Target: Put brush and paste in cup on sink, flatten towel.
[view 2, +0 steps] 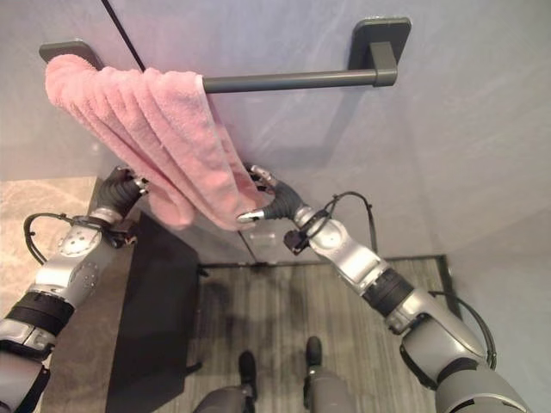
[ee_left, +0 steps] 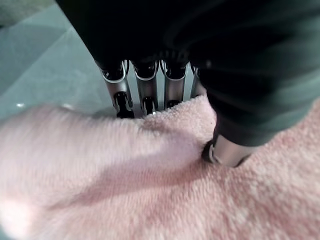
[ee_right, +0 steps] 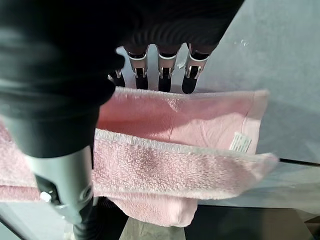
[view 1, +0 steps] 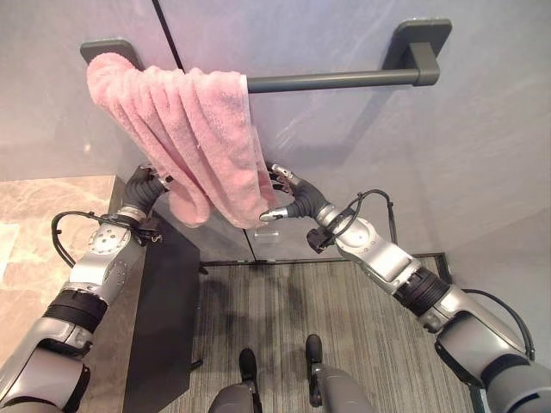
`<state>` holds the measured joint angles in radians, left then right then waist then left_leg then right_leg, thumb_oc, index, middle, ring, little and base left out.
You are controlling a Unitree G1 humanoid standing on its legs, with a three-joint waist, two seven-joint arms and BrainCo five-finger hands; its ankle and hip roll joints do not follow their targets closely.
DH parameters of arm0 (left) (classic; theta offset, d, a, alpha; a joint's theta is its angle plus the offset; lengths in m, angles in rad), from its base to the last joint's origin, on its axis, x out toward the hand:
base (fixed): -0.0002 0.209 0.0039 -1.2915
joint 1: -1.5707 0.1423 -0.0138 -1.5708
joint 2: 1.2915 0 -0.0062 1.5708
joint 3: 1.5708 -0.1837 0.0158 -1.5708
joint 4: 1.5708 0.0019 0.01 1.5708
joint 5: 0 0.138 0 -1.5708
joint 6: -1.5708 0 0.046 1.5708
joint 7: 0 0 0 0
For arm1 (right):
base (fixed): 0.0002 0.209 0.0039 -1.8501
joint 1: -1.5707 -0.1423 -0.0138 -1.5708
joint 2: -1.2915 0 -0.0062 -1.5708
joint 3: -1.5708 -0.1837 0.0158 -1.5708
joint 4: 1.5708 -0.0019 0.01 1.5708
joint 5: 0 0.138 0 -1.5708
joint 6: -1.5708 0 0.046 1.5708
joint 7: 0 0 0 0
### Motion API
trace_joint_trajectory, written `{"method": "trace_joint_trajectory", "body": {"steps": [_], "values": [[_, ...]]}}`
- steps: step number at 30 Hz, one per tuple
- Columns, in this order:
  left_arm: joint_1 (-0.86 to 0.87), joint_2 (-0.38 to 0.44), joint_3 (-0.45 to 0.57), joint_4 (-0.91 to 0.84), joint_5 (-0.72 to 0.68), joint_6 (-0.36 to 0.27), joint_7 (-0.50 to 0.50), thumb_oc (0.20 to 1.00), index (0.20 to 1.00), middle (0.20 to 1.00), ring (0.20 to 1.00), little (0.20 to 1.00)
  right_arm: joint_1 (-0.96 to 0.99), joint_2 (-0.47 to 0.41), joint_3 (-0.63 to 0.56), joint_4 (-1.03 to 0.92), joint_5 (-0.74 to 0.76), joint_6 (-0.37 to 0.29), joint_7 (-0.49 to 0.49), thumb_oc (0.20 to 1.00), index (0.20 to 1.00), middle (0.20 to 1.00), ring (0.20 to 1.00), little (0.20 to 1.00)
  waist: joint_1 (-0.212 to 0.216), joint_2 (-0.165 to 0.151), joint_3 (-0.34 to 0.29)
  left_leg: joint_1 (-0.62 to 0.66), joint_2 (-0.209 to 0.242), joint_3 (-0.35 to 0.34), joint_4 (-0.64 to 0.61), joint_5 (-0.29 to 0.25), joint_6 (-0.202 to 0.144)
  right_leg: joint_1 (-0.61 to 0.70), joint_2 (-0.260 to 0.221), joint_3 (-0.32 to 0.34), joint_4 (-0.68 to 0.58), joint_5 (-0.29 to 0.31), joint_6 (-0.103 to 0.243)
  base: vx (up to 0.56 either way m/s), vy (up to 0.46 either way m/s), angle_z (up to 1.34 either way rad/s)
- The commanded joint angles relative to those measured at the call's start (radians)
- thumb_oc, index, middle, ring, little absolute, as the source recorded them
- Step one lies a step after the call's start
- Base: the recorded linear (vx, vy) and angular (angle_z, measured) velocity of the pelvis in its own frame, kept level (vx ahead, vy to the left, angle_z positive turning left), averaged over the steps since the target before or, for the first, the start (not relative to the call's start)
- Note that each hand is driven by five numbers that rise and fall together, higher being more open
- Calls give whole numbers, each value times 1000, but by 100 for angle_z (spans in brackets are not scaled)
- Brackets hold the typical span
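A pink towel [view 1: 198,129] hangs bunched over the left end of a dark grey towel bar [view 1: 344,80] on the wall, its folds slanting down to the right. My left hand [view 1: 142,191] is at the towel's lower left edge. In the left wrist view its fingers [ee_left: 146,90] reach behind the cloth and its thumb [ee_left: 227,150] presses into the front. My right hand [view 1: 297,200] is open at the towel's lower right corner. There the fingers [ee_right: 162,70] are behind the hemmed edge [ee_right: 175,165] and the thumb [ee_right: 62,180] is in front.
A marble counter [view 1: 43,224] lies at the left, with a dark cabinet side [view 1: 164,310] below it. Striped grey flooring [view 1: 284,310] runs beneath the bar. The right half of the bar is bare, up to its wall mount [view 1: 422,43].
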<state>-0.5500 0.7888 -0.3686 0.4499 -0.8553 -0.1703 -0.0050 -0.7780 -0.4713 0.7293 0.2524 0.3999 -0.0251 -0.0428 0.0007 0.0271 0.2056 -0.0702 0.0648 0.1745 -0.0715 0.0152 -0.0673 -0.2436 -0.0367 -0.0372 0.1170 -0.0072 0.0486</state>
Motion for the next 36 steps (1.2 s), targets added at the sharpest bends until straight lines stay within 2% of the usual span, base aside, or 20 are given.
{"method": "trace_joint_trajectory", "body": {"steps": [1, 6, 9, 14, 27, 36], "values": [[-111, -29, -26, -9, 14, -40, -7, 376, 376, 376, 376, 376, -60, 52, 17, -14, 17, -33, -15, 1000, 1000, 1000, 1000, 1000, -28, -44, -28, 52, -81, 18, 71, -67, 25, 25, -80, 108, -165, 152, 105, 0, 0, 0], [-98, -35, -30, -43, 27, -41, -11, 297, 297, 297, 297, 297, -56, 62, 13, -3, -6, -29, -17, 1000, 1000, 1000, 1000, 1000, -22, -39, -32, 59, -84, 17, 71, -70, 27, 33, -83, 108, -166, 152, 106, 0, 0, 0], [-82, -32, -18, -67, 24, -46, -13, 288, 288, 288, 288, 288, -59, 66, 10, -1, -15, -28, -19, 1000, 1000, 1000, 1000, 1000, -15, -38, -35, 62, -84, 15, 72, -71, 27, 38, -85, 105, -168, 152, 106, 0, 0, 0], [-51, -31, 4, -74, 27, -46, -12, 206, 206, 206, 206, 206, -64, 75, 8, 6, -31, -27, -18, 1000, 1000, 1000, 1000, 1000, -8, -39, -40, 66, -85, 11, 74, -73, 28, 46, -85, 100, -169, 150, 105, 0, 0, 0], [46, -8, 85, -73, 45, -38, -4, 200, 200, 200, 200, 200, -85, 79, -28, 68, -93, -3, -25, 1000, 1000, 1000, 1000, 1000, 32, -61, -29, 63, -78, -34, 63, -57, 30, 59, -89, 59, -159, 143, 100, -24, -4, 7], [45, 7, 69, -76, 64, -35, -9, 200, 200, 200, 200, 200, -120, 77, -50, 183, -123, 15, -41, 1000, 1000, 1000, 1000, 1000, 59, -74, -10, 26, -82, -62, 63, -40, 31, 42, -96, 38, -161, 153, 100, -37, -3, 12]]}}
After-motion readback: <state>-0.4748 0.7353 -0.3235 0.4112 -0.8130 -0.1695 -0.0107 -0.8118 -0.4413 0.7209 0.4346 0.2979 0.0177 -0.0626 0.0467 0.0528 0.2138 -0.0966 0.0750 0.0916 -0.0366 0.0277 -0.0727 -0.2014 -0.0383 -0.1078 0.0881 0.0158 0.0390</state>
